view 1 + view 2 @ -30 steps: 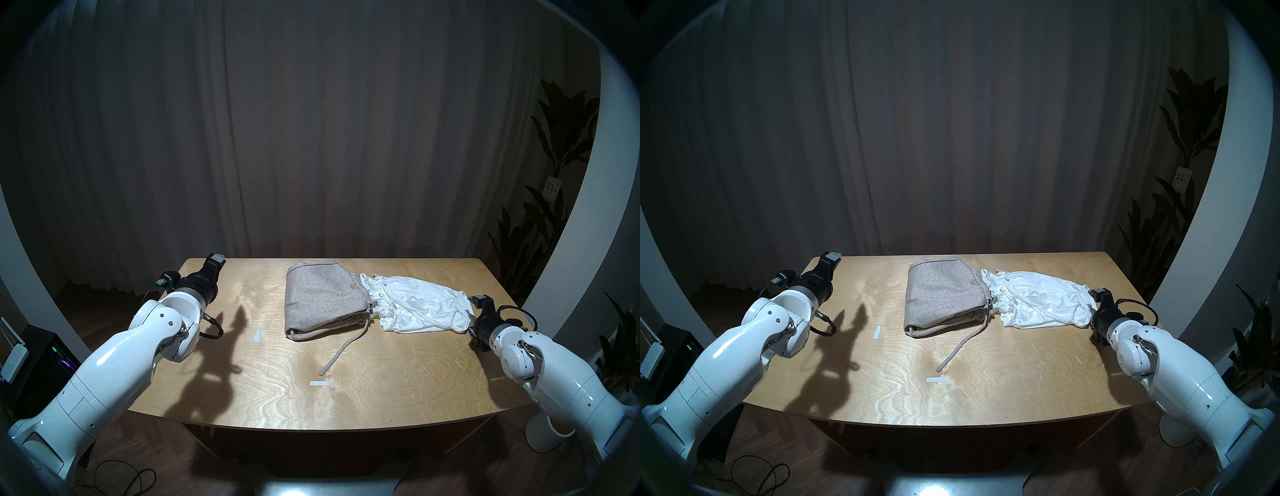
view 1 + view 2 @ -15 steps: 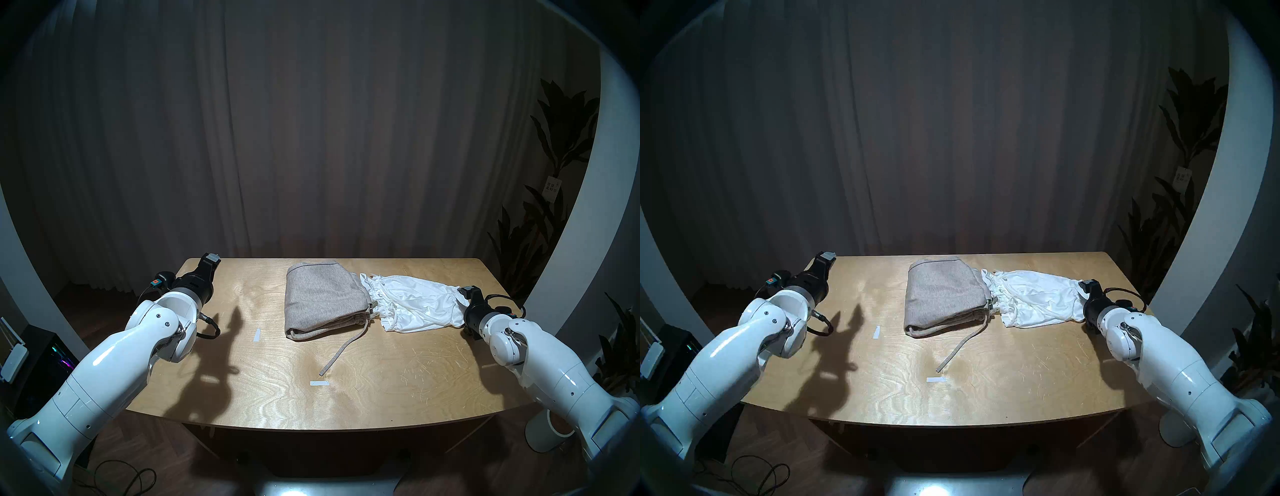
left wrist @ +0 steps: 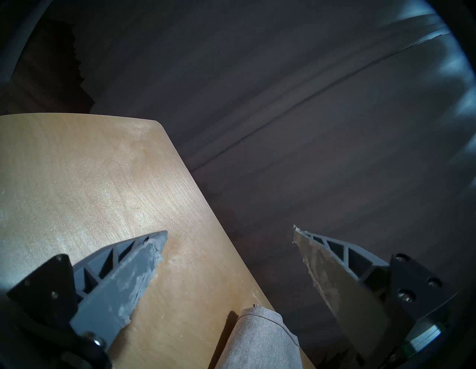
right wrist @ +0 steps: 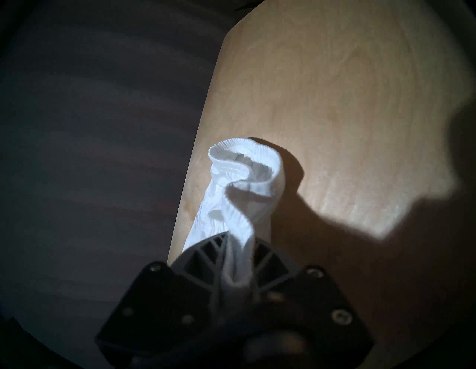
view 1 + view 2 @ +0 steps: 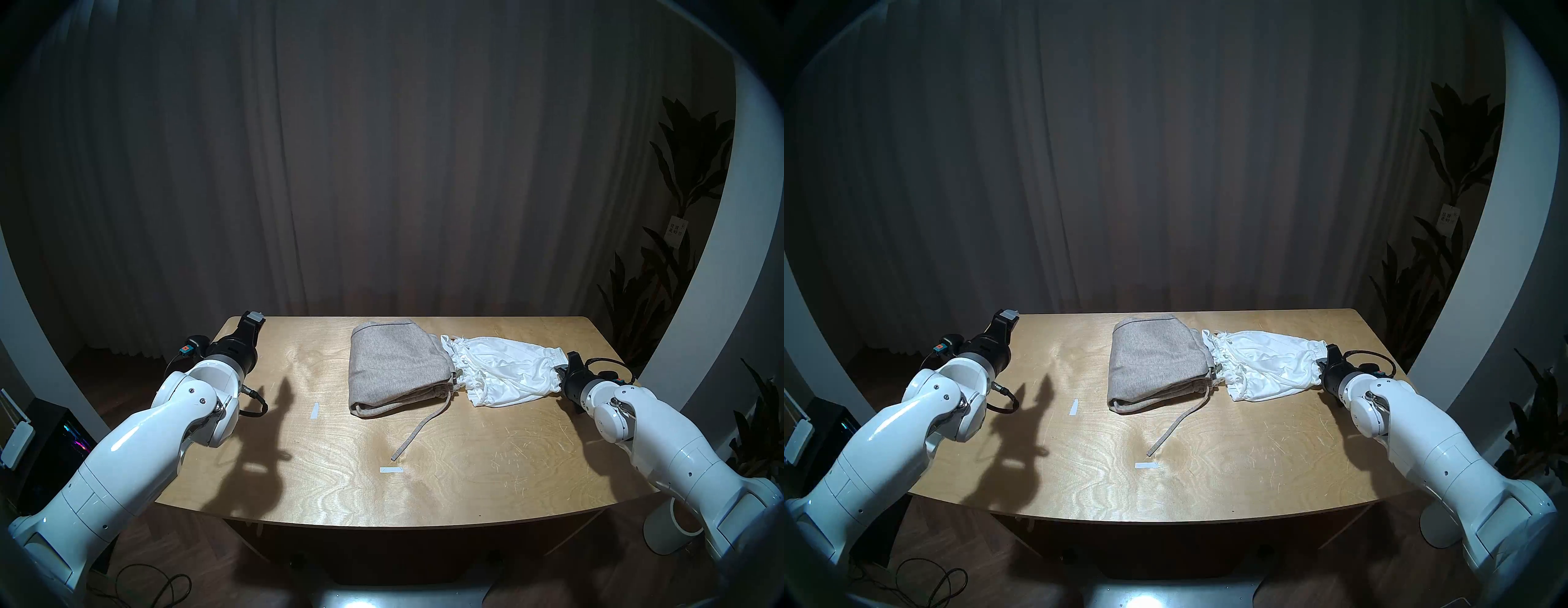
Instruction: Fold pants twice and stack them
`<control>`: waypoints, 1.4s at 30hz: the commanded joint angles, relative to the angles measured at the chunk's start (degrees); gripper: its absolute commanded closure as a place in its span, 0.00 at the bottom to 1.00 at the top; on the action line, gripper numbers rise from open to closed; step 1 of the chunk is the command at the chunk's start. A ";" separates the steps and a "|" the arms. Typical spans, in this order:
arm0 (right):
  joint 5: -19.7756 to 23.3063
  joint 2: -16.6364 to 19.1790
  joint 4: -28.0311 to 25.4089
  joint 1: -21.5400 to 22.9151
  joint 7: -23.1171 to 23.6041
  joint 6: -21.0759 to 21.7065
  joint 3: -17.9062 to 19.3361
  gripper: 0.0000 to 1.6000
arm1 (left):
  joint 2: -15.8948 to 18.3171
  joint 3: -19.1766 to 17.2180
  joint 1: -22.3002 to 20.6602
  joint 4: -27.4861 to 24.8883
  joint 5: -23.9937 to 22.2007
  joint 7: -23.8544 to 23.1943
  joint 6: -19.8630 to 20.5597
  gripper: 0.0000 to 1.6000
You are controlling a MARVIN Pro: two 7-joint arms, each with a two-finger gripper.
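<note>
We have the grey-beige pants (image 5: 399,369) lying folded near the far middle of the surface (image 5: 466,467), their drawstring (image 5: 418,433) trailing toward us, so that garment looks done. The step in hand is the white shorts (image 5: 505,373), which lie spread out just to the right of the pants, their ruffled edge touching them. Our right gripper (image 4: 238,257) has its fingers (image 4: 206,253) pinched on the elastic edge at the shorts' right end, the cloth bunched between them in the right wrist view. Our left gripper (image 3: 229,234) hovers over the far left corner of the surface, well apart from both garments, fingers (image 3: 134,270) spread wide and holding nothing. Next, we judge, the right arm should lift that edge and carry it leftward over the shorts for a fold, low enough that the thin cloth does not drag the pile; the left arm may need to come across to pin or take the other corner.
</note>
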 commanded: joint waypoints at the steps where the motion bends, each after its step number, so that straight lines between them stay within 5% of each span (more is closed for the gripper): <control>1: -1.05 0.03 -0.09 0.93 1.51 0.92 -0.40 1.00 | 0.40 -1.15 0.10 -1.22 0.02 -0.31 -0.97 0.00; 17: -15.97 6.15 -1.04 4.24 9.43 2.35 -5.45 1.00 | 0.58 -1.61 0.84 -1.53 -0.47 -0.81 -1.68 0.00; 27: -22.26 6.00 2.72 8.93 13.17 4.94 -6.78 1.00 | 0.74 -1.78 1.14 -1.88 -0.66 -0.92 -2.07 0.00; 42: -39.48 5.50 4.44 17.09 22.86 11.73 -15.30 1.00 | 1.67 -3.10 3.80 -3.62 -1.03 -0.58 -4.44 0.00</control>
